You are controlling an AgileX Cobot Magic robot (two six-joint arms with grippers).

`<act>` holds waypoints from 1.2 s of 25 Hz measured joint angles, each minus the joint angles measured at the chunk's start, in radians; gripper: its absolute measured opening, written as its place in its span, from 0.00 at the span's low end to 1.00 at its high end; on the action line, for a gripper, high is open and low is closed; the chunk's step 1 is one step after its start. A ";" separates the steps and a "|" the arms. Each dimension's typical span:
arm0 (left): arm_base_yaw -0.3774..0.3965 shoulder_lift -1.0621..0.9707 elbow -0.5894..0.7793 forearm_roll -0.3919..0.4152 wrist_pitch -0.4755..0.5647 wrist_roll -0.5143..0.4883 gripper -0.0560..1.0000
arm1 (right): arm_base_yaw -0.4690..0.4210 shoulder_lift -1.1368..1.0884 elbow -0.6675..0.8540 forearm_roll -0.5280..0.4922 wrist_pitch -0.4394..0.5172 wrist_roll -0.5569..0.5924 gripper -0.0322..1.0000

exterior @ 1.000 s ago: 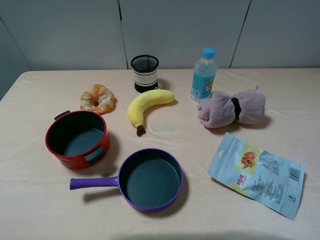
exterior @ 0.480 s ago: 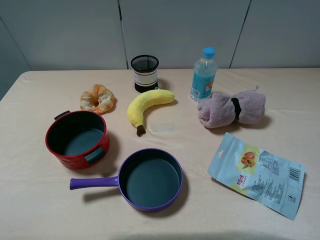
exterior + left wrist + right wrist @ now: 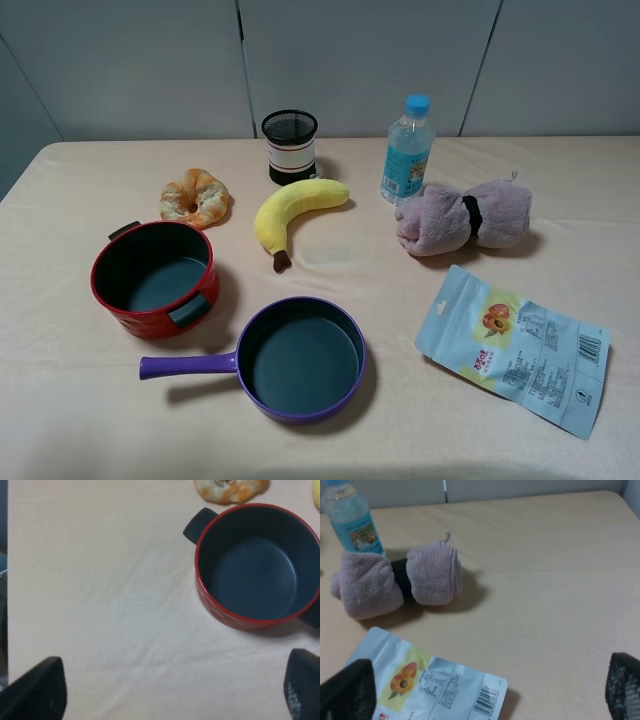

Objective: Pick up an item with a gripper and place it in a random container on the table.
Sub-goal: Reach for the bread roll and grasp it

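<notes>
One croissant (image 3: 195,198) lies at one o'clock of one red pot (image 3: 112,290), unmoved; left gripper (image 3: 170,687) and right gripper (image 3: 486,687) both gape.

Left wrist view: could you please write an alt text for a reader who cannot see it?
An empty red pot with a dark grey inside and black side handles stands on the beige-clothed table. Part of an orange croissant toy lies just beyond it. The open end effector holds nothing, its dark fingertips wide apart.
</notes>
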 joint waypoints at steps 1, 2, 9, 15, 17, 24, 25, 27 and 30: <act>0.000 0.026 -0.014 0.000 0.000 0.008 0.88 | 0.000 0.000 0.000 0.000 0.000 0.000 0.70; 0.000 0.057 -0.030 -0.001 -0.001 0.016 0.88 | 0.000 0.000 0.000 0.000 0.000 0.000 0.70; 0.000 0.256 -0.137 -0.001 -0.007 0.035 0.88 | 0.000 0.000 0.000 0.000 0.000 0.000 0.70; 0.000 0.433 -0.230 -0.002 -0.010 0.077 0.88 | 0.000 0.000 0.000 0.000 0.000 0.000 0.70; 0.000 0.486 -0.262 -0.002 -0.011 0.082 0.88 | 0.000 0.000 0.000 0.000 0.000 0.000 0.70; 0.000 0.673 -0.371 -0.025 -0.033 0.136 0.88 | 0.000 0.000 0.000 0.000 0.000 0.000 0.70; 0.000 0.701 -0.386 -0.032 -0.039 0.144 0.88 | 0.000 0.000 0.000 0.000 0.000 0.000 0.70; 0.000 0.750 -0.412 -0.044 -0.047 0.158 0.88 | 0.000 0.000 0.000 0.000 0.000 0.000 0.70; 0.000 0.826 -0.447 -0.056 -0.062 0.173 0.88 | 0.000 0.000 0.000 0.000 0.000 0.000 0.70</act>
